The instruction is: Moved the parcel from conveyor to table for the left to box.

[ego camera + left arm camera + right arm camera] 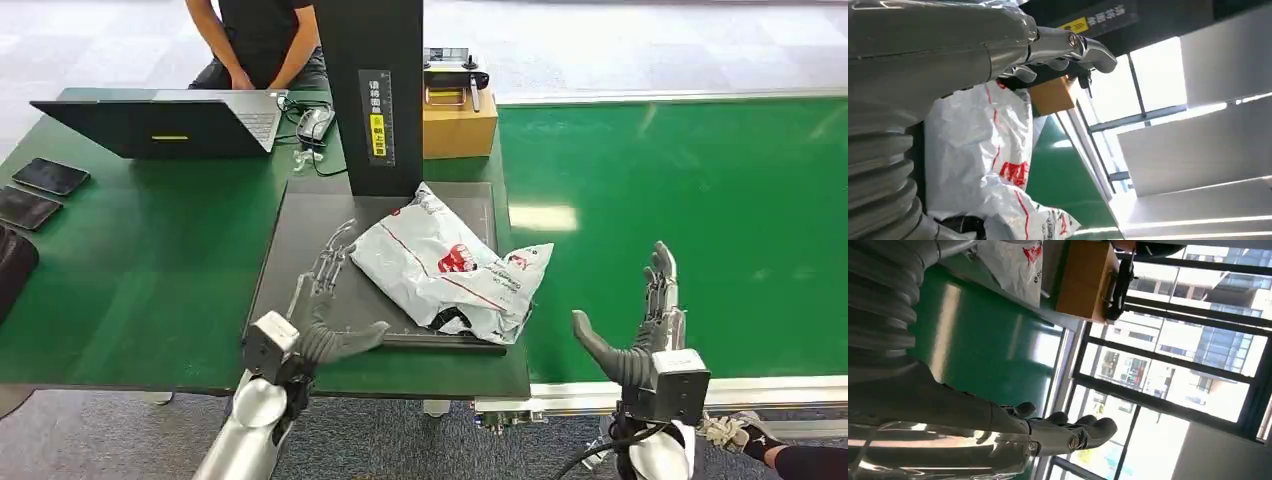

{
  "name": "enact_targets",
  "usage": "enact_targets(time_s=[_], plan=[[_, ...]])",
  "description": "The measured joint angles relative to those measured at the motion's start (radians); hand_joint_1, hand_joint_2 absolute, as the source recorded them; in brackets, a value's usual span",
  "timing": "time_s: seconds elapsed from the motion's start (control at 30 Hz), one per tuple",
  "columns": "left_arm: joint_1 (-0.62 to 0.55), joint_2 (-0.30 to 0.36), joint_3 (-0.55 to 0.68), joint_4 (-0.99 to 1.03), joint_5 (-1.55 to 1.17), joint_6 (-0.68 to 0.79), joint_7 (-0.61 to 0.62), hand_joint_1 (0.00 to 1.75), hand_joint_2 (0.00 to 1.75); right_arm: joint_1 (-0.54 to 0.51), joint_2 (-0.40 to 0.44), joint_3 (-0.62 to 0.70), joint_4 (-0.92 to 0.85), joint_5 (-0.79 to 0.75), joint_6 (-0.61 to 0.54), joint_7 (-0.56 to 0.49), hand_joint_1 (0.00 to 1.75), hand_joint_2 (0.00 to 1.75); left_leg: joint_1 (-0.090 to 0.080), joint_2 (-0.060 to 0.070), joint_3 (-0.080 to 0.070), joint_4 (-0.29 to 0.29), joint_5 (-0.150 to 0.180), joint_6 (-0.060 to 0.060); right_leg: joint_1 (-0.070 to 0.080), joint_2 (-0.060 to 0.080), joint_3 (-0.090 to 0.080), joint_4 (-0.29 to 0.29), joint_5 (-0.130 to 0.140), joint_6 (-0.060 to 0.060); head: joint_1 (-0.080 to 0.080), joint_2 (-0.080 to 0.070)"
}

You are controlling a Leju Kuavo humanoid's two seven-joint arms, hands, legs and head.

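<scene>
While the parcel (450, 265) lies slantwise on the counter's dark mat (300, 240), the spread, empty left hand (325, 300) sits just beside it; the empty, spread right hand (640, 320) hovers farther off over the conveyor (700, 200).

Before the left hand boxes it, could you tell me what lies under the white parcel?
The parcel lies on a dark flat platform at the foot of a black upright column. One corner overhangs the green conveyor. Whatever is directly beneath the parcel is covered.
</scene>
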Motion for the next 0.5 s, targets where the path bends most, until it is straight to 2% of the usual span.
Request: enact_targets(time_s=[0.3, 0.5], plan=[[-0.172, -0.026, -0.092, 0.175, -0.226, 0.15, 0.143, 0.0, 1.75, 0.0, 0.043, -0.044, -0.011, 0.038, 0.04, 0.024, 0.0, 1.75, 0.0, 0.0, 0.0, 0.0, 0.0, 0.0, 0.0, 0.0, 0.0, 0.0, 0.0, 0.0, 0.0, 0.0], [-0.282, -0.043, -0.139, 0.326, -0.35, 0.141, 0.305, 0.0, 1.75, 0.002, 0.061, -0.066, -0.019, 0.064, 0.062, 0.034, 0.0, 1.75, 0.0, 0.0, 0.0, 0.0, 0.0, 0.0, 0.0, 0.0, 0.0, 0.0, 0.0, 0.0, 0.0, 0.0]])
